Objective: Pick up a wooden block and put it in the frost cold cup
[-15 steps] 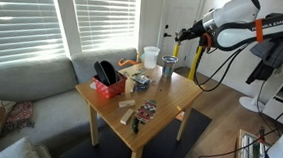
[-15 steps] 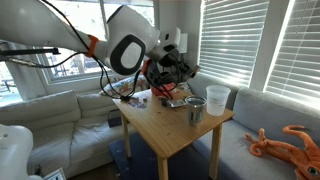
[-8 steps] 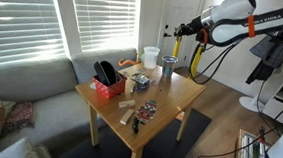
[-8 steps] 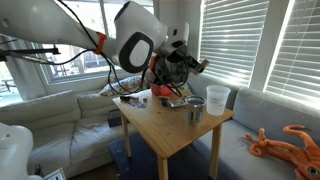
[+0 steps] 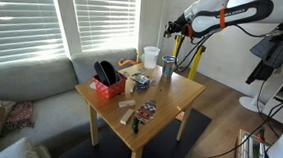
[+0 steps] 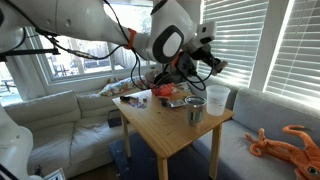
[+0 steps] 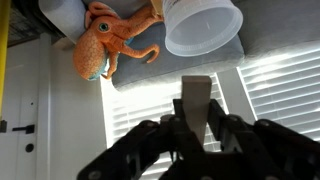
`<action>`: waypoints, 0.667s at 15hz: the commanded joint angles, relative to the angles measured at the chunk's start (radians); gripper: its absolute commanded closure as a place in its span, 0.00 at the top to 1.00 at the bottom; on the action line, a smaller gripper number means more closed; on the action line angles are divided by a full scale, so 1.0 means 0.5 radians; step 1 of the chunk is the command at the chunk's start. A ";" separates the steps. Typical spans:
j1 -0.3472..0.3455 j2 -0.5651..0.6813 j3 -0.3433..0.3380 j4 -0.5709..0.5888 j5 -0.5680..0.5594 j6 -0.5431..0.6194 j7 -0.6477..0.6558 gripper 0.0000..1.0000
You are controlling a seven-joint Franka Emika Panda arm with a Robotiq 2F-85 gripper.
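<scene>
Transport step: end effector [image 7: 196, 112] pinching wooden block [image 7: 196, 90], held aloft. Next I judge: bring it over frost cold cup [image 5: 167, 70] near the bench [image 5: 178, 93] corner, lower, release.

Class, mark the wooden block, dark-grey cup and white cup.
wooden block [image 7: 196, 98], wrist view, front face
dark-grey cup [image 6: 196, 111], in an exterior view, side wall
white cup [image 6: 218, 99], in an exterior view, side wall

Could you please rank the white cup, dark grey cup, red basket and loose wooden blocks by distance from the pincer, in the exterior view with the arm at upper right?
1. white cup and dark grey cup, far corner, below the pincer: too close to call.
2. red basket, back left edge.
3. loose wooden blocks, front edge.
</scene>
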 commanded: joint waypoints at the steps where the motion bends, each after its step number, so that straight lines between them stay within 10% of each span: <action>1: 0.053 0.294 -0.051 0.430 0.084 -0.239 -0.084 0.07; 10: 0.095 0.709 -0.023 0.986 0.144 -0.689 -0.194 0.07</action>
